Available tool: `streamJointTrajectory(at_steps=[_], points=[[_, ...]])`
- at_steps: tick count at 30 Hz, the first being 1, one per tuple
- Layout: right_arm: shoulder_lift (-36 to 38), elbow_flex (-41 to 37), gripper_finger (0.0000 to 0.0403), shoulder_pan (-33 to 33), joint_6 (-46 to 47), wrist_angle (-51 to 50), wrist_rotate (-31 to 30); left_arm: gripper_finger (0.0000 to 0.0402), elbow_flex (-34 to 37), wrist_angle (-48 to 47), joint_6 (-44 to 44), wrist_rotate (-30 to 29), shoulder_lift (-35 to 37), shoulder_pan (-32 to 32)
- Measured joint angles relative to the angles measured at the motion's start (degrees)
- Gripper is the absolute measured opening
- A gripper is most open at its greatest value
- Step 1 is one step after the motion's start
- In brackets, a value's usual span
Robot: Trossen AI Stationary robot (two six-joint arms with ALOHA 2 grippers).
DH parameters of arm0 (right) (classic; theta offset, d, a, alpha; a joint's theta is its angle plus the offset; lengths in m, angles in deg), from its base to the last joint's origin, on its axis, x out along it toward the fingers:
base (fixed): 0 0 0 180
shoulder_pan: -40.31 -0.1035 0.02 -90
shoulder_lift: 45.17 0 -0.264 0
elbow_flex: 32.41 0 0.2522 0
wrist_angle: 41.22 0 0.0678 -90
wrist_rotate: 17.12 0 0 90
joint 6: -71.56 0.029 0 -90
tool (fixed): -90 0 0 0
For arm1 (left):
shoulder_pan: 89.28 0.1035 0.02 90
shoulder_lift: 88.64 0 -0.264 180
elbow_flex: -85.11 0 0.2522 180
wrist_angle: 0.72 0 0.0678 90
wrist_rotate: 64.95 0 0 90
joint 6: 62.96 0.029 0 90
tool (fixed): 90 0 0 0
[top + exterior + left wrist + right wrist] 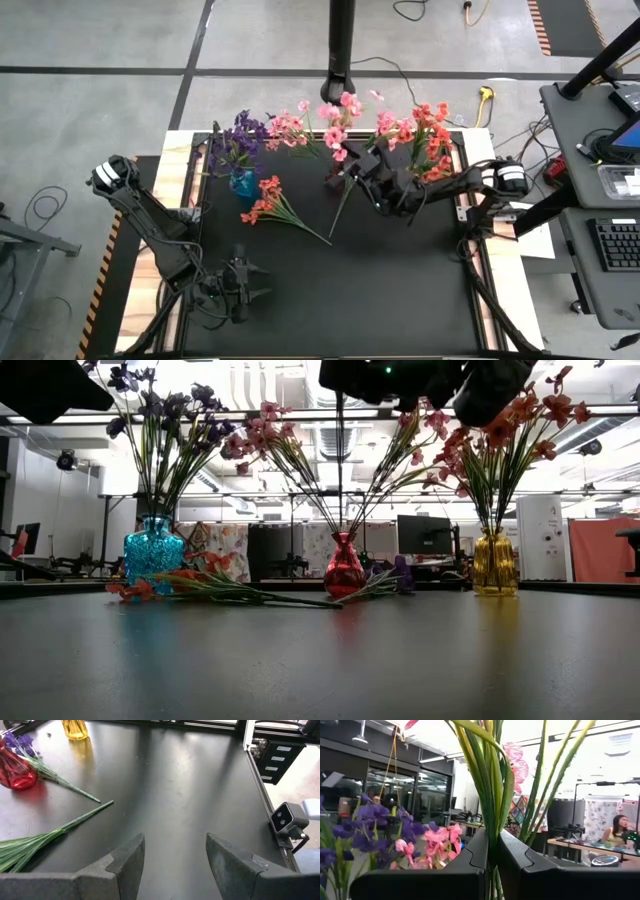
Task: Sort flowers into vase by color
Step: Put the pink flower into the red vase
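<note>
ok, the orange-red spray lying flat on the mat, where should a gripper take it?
Take the orange-red spray on its bare green stem, not the blossoms. It lies flat, stem end pointing away from the blue vase, so come straight down, fingers either side.

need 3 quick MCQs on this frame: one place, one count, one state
1. Where is the loose orange-red spray?
A. In the yellow vase
B. In the left pincer
C. Flat on the table beside the blue vase

2. How many vases stand on the table?
A. Two
B. Three
C. Four

3. What state is the right pincer in?
A. Shut on green stems
B. Open over bare table
C. Parked at the table's front

Key:
1. C: the orange-red spray lies on the table next to the blue vase.
2. B: the low view shows the blue vase, a red vase and a yellow vase.
3. A: the right pincer is closed around green stems; the left pincer waits open near the front.
</note>
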Motion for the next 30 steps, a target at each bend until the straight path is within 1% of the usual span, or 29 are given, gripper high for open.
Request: streamJointTrajectory(at_steps=[8,13,21,23,30], points=[[-0.3,0.0,0.0018,0.8,2.2,-0.3,0.1,0.0194,0.0,-0.4,0.0,0.0,0.0,0.0],[-0.3,-0.1,0.0018,0.8,2.0,-0.7,-1.6,0.0194,0.0,-0.6,0.0,0.0,0.0,0.0],[-0.3,-0.1,0.0018,0.8,4.0,-5.4,-2.6,0.0194,0.0,-0.8,0.0,-0.1,0.0,0.0],[-0.3,-0.1,0.0018,0.8,4.1,-5.6,-2.6,0.0194,0.0,-0.8,0.0,-0.8,0.0,0.0],[-0.3,-0.1,0.0037,0.8,4.1,-6.4,-2.6,0.0194,0.0,-1.0,-0.1,-1.5,0.0,0.0]])
